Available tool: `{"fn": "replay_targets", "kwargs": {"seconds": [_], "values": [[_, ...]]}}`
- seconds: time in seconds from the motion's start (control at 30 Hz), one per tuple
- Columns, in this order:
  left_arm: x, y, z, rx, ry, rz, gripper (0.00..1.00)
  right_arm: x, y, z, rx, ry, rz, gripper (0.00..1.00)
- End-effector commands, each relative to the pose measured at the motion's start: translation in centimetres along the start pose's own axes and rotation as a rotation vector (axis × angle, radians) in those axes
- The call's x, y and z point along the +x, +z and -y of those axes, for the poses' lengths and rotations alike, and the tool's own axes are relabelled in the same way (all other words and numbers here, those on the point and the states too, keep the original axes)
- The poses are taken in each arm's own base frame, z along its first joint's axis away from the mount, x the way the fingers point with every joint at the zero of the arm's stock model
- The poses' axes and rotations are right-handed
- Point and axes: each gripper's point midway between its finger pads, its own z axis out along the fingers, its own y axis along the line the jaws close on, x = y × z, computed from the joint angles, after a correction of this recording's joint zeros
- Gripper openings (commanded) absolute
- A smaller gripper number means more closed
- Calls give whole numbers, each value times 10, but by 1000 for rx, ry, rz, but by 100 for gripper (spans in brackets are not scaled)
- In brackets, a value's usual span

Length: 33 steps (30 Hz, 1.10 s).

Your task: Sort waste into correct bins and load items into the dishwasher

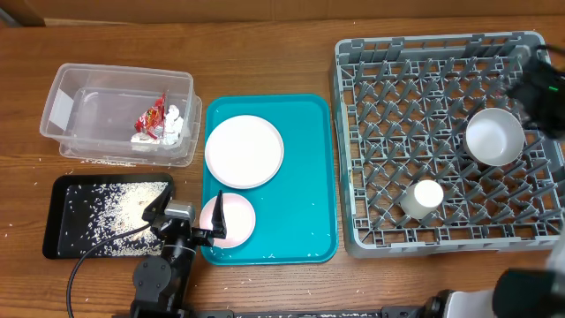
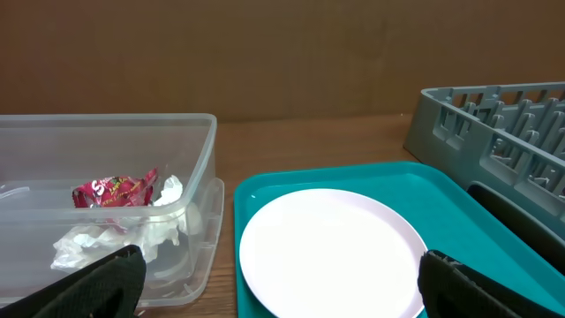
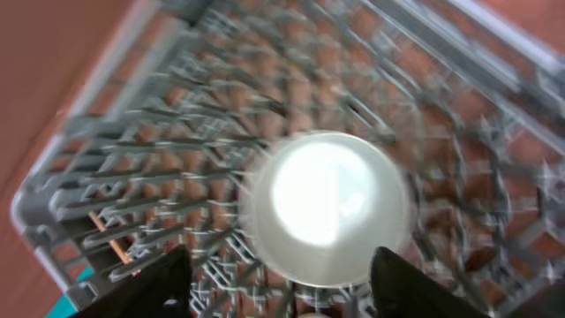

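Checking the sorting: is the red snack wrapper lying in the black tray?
No, the red snack wrapper lies in the clear tub, while the black tray holds loose rice grains.

Light is soft and even; the right wrist view is motion-blurred, glare bleaching the bowl [image 3: 327, 208], the rack [image 3: 150, 141] around it smeared.
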Motion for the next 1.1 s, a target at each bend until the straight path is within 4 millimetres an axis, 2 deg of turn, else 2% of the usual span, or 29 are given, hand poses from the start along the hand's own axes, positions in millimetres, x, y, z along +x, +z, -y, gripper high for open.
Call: {"fn": "replay_targets", "kwargs": {"seconds": [0.0,0.1,0.17,0.27,0.33,0.43,0.57,0.73,0.77,0.87,0.9,0.97,1.07], "values": [[1,0,-3,-14,-19,0,100,13,23,29,-59,115,-164,63],[1,0,-3,-14,-19,0,100,21,39,45,-83,133,-237,59],[1,0,-3,-14,-18,0,100,30,55,43,-134,115,-299,58],[1,0,-3,-14,-18,0,100,42,75,49,-113,130,-353,57],[1,0,-3,-14,-19,0,100,52,94,55,-98,152,-393,50],[1,0,-3,-14,-19,0,100,59,105,60,-87,185,-409,46],[1,0,-3,-14,-18,0,100,59,113,67,-55,218,-395,39],[1,0,-3,-14,-19,0,100,66,116,71,-37,219,-410,40],[1,0,-3,-14,-18,0,100,65,115,70,-48,193,-403,43],[1,0,-3,-14,-19,0,100,59,111,66,-69,161,-387,44],[1,0,-3,-14,-18,0,100,54,101,53,-148,109,-368,44],[1,0,-3,-14,-19,0,100,50,87,40,-217,85,-342,44],[1,0,-3,-14,-19,0,100,46,62,32,-247,66,-287,45]]}}
